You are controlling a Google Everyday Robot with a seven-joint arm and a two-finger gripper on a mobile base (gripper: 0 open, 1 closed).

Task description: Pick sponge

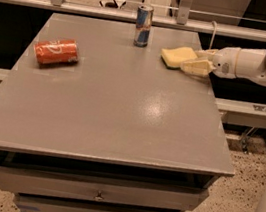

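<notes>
1. I read the pick as not yet made: the sponge point(176, 57) lies flat on the bench point(120, 121), near the far right corner, with nothing lifted.
2. The gripper point(191, 59) comes in from the right at bench height. Its two padded fingers are spread apart, one behind the sponge's right end and one in front of it.
3. I cannot tell whether either finger touches the foam.
4. What I judge is left: close on the sponge, then raise it clear.
5. The sponge looks pale yellow, soft and low, with rounded edges, close in colour to the fingers.
6. The upright blue can point(143, 26) stands near it on the left. The orange can point(56, 51) lies well apart.
</notes>
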